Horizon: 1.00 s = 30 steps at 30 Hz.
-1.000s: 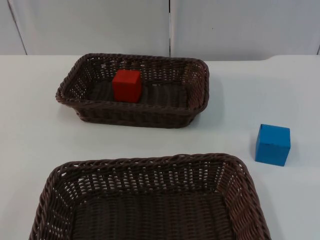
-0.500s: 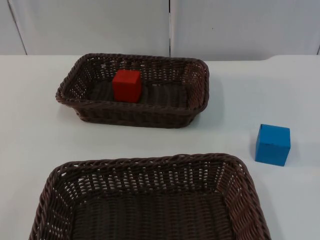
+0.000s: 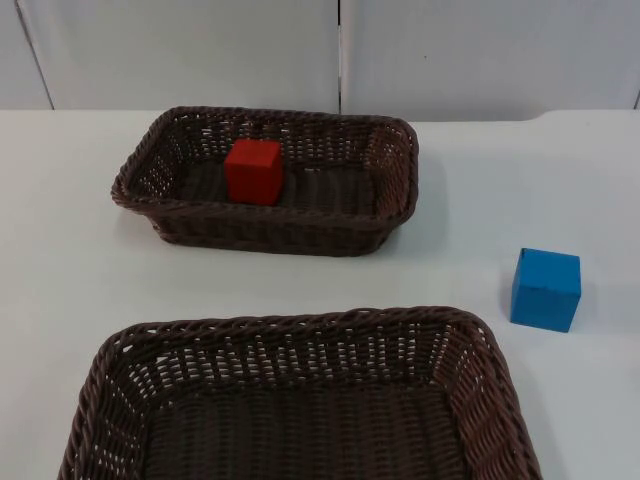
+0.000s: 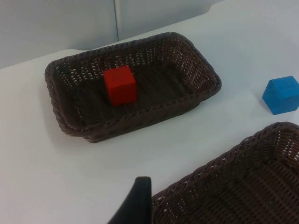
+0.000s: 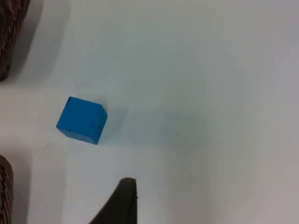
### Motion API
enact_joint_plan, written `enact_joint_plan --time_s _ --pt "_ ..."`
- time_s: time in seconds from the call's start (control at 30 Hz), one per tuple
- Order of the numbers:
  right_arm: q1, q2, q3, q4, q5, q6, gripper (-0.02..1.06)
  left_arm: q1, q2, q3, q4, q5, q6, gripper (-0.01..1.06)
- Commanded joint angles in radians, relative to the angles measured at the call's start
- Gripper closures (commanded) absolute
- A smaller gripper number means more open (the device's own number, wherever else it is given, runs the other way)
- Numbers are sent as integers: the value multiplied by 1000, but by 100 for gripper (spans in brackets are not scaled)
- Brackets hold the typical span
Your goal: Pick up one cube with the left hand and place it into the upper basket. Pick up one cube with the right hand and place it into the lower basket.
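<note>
Red cube in the upper basket, blue cube on the table beside the lower basket.

The red cube [image 3: 252, 171] sits inside the upper basket [image 3: 390, 235], toward its left half. The blue cube [image 3: 546, 289] rests on the white table [image 3: 60, 270], right of both baskets, near the lower basket [image 3: 300, 325] but apart from it. Whether the left gripper [image 4: 135, 205] and right gripper [image 5: 119, 203] are open or closed cannot be told.

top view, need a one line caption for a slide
Red cube sits in the upper basket; blue cube waits on the white table, right of the empty lower basket.
</note>
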Motion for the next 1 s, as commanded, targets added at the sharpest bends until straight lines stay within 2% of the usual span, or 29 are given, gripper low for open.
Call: enact_joint_plan --time_s 0.0,0.33,0.47,0.67,0.87,0.97 --pt "-3 58 -19 2 -26 2 0 -4 -4 2 5 1 -7 13" --pt "-3 279 -58 2 -58 2 0 -4 -4 2 10 1 -7 13" --pt "-3 379 -65 26 -103 -5 0 -4 -4 2 10 1 -7 13" --pt "-3 453 -65 40 -109 -19 0 -4 -4 2 10 1 -7 13" --pt "-1 534 -65 147 -123 -94 0 -4 -4 2 10 1 -7 13" --pt "37 579 -65 156 -151 -100 0 -4 -4 2 12 -1 -7 13"
